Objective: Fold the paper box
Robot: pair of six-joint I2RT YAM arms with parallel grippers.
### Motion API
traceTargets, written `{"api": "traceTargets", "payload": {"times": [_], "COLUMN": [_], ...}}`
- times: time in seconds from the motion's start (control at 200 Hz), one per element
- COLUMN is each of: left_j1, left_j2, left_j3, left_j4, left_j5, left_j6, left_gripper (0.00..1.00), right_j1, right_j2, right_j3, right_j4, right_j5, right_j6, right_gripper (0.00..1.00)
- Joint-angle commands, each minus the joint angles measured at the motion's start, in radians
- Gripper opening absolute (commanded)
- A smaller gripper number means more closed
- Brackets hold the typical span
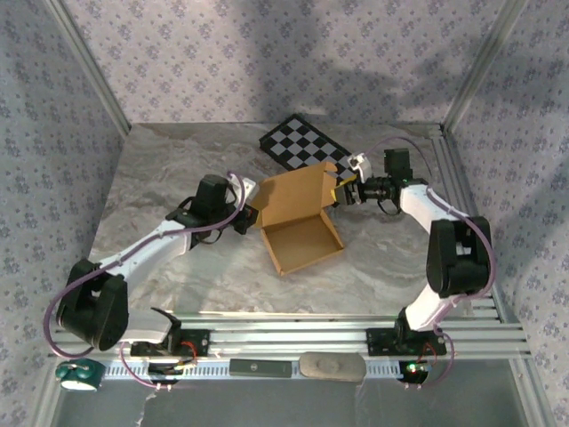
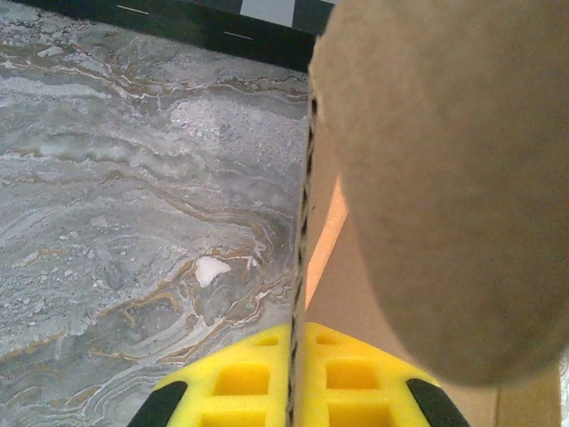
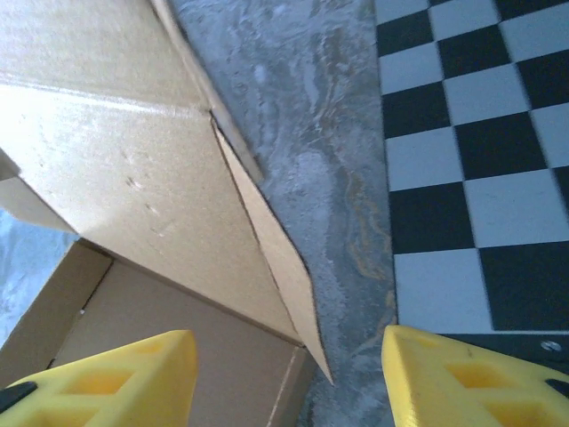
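So the paper box (image 1: 298,222) sits roughly mid-table on the marbled table (image 1: 160,178), between the two arms and just this side of the checkered board (image 1: 304,142). Its shallow tray is open and its lid panel is tipped up on the far side. From above, the lid's top edge lines up with the board's near corner, and I honestly can't tell if they touch or just overlap in the shot. The left gripper (image 1: 252,213) is at the box's left edge, but from overhead its tips are lost against the cardboard. The left wrist cam is clearer: the yellow fingers (image 2: 240,387) are squeezed together on a cardboard edge, with the corrugated rim running straight up from between them. The fingers are cut off at the bottom of the frame, and a big blurry rounded flap blocks most of the right side. The right gripper (image 1: 342,194) is by the box's far right corner. In its wrist cam the yellow fingers (image 3: 98,382) stand well apart and are also cropped at the bottom. A pointed corner of a flap hangs down into the gap, but neither pad seems to touch it, so that gripper isn't holding anything.
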Motion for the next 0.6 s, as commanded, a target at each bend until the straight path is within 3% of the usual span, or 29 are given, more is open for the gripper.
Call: {"api": "traceTargets", "payload": {"times": [0.0,0.175,0.37,0.45,0.595], "left_j1": [0.007,0.012,0.017,0.019,0.020], "left_j2": [0.008,0.016,0.022,0.028,0.041], "left_j3": [0.037,0.042,0.050,0.052,0.057], "left_j4": [0.004,0.002,-0.001,-0.001,-0.001], "left_j5": [0.033,0.034,0.036,0.032,0.030], "left_j6": [0.023,0.023,0.025,0.021,0.017], "left_gripper": [0.00,0.00,0.00,0.00,0.00], "right_j1": [-0.013,0.000,0.016,0.022,0.053], "right_j2": [0.042,0.080,0.122,0.120,0.104], "right_j3": [0.064,0.156,0.210,0.206,0.191], "right_j4": [-0.032,-0.094,-0.168,-0.175,-0.189], "right_j5": [-0.103,-0.131,-0.116,-0.091,0.009], "right_j6": [-0.023,-0.059,-0.086,-0.083,-0.087], "right_gripper": [0.58,0.53,0.39,0.33,0.32]}}
